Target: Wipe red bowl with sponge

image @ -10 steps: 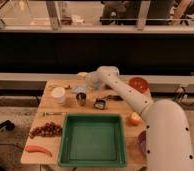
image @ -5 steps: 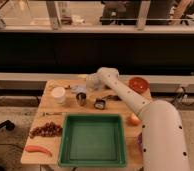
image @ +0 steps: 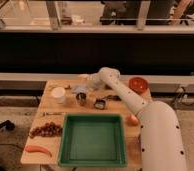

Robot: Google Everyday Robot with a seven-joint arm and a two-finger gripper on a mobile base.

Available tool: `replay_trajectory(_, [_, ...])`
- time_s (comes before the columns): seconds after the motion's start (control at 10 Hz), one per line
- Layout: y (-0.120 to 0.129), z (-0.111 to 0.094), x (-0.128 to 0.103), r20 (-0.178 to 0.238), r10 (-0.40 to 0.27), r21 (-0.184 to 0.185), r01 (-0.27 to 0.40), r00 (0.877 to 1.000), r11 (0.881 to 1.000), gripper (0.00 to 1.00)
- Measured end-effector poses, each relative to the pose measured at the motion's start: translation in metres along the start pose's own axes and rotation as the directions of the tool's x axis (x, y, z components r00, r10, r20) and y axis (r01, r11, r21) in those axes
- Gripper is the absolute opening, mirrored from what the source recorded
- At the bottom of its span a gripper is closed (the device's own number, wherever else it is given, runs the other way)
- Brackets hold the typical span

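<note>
White, smooth arm (image: 157,132) of thick rounded segments with bulbous joints; at its end a seemingly greyish gripper (image: 84,90), low over the table's (image: 121,109) far middle.

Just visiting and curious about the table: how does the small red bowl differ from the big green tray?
The red bowl is round and small; the green tray is rectangular and far bigger. The bowl sits at the far right corner of the table; the tray lies at the near edge. Both rest on that wooden table, and the robot's hand, at the far side near the white cup, touches neither.
</note>
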Motion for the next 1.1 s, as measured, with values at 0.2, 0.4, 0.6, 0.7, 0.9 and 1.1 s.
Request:
replay_trajectory(0.2, [0.000,0.006,0.000,0.015,0.004,0.001,-0.004,1.000,1.000,0.78])
replay_trajectory(0.4, [0.002,0.012,0.001,0.030,0.010,0.001,-0.010,1.000,1.000,0.78])
replay_trajectory(0.6, [0.004,0.018,0.002,0.043,0.013,0.001,-0.013,0.999,1.000,0.78])
replay_trajectory(0.7, [0.005,0.019,0.003,0.046,0.014,0.002,-0.014,0.999,1.000,0.78])
replay_trajectory(0.9, [0.006,0.022,0.003,0.051,0.012,0.000,-0.012,0.999,1.000,0.78])
replay_trajectory(1.1, [0.007,0.022,0.004,0.061,0.008,-0.013,-0.007,0.998,1.000,0.78])
